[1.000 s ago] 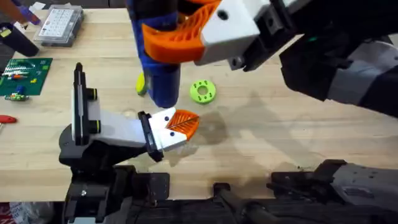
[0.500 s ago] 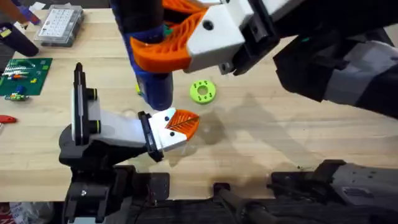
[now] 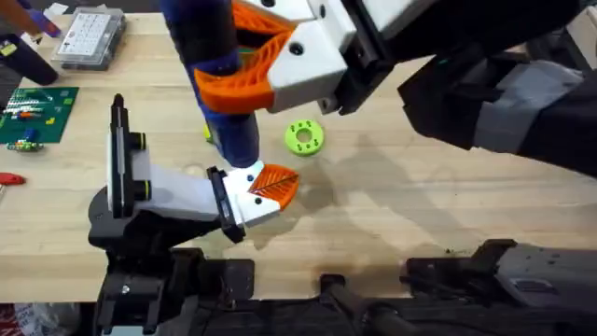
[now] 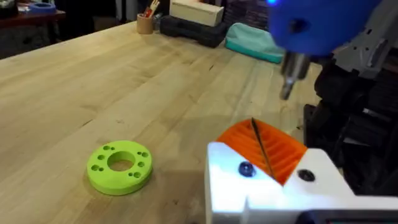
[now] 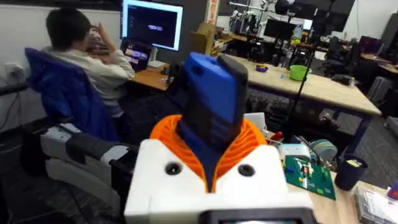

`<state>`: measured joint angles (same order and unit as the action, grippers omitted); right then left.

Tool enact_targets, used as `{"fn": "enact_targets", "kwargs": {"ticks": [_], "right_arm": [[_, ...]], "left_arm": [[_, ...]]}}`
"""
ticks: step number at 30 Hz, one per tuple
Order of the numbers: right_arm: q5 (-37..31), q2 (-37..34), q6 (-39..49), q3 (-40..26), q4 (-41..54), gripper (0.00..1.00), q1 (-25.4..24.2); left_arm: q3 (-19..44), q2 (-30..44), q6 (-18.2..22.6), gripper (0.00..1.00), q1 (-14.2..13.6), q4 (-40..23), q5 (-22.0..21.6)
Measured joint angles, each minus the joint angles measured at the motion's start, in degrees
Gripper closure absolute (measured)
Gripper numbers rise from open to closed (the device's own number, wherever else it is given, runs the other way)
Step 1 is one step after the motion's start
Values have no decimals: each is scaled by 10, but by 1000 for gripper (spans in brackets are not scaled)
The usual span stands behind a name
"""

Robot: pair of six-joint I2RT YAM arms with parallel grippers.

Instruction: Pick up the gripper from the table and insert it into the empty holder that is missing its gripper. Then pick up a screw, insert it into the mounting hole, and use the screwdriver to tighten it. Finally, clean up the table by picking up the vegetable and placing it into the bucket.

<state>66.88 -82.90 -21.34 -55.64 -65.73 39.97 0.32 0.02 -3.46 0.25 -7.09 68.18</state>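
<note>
Blue screwdriver (image 3: 227,103) | clamped in right jaws (image 3: 256,56) | above holder (image 3: 187,198)

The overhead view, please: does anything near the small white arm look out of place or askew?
Nothing stands out. The gripper sits seated at the end of the holder, the screwdriver is held upright above it by the right gripper, and the green disc lies flat on the table.

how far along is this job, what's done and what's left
Done: the orange gripper sits in the holder. In hand: the right end effector holds the screwdriver upright, bit above the gripper's mount; whether a screw is in I cannot tell. Left: tightening, and the vegetable, partly hidden behind the screwdriver, needs binning.
</note>
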Motion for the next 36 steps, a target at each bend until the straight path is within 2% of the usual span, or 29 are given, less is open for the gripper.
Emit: {"fn": "enact_targets", "kwargs": {"ticks": [36], "right_arm": [[3,-21,38,23,-2,979,10]], "left_arm": [[0,0,0,997,0,0,0]]}}
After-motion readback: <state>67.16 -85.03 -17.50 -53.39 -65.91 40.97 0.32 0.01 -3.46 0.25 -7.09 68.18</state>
